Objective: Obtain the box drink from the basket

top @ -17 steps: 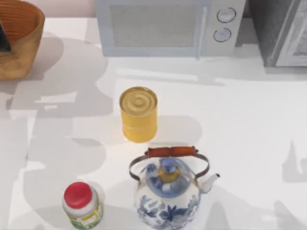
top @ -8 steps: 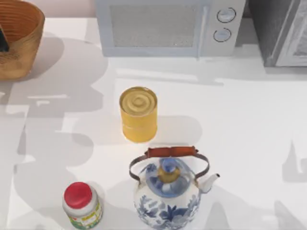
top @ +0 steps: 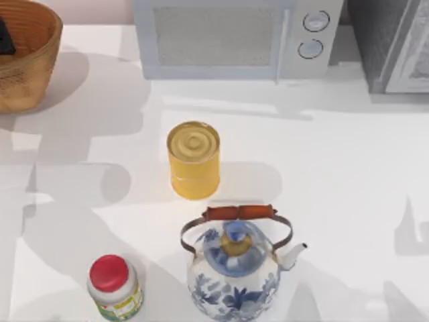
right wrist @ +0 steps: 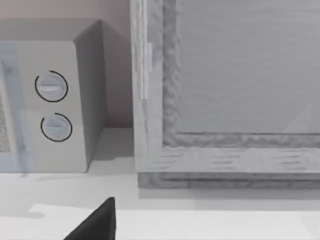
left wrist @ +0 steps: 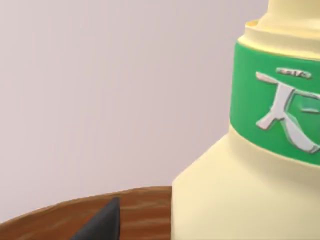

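Note:
The box drink (left wrist: pixel 250 150) is a cream carton with a green band and white lettering, seen very close in the left wrist view. It stands just above the brown rim of the basket (left wrist: pixel 140 210). My left gripper (left wrist: pixel 162 234) is at the carton, open. One dark fingertip (left wrist: pixel 102 225) stands beside the carton with a small gap between them. From above, the honey-brown woven basket (top: pixel 30 64) sits at the table's far left corner, with a dark part of my left arm (top: pixel 4 40) over its left side. My right gripper (right wrist: pixel 160 236) is parked open, and its dark fingertip (right wrist: pixel 97 225) faces the grey cabinet.
A grey microwave (top: pixel 234 37) stands along the back, with a grey cabinet (top: pixel 395 43) to its right. A yellow can (top: pixel 194 159) is mid-table. Near the front stand a blue-and-white teapot (top: pixel 234 272) and a red-capped jar (top: pixel 114 287).
The dark part of my left arm over the basket has shifted toward the back edge. The arm's shadows on the table's left side have moved. Nothing else has moved.

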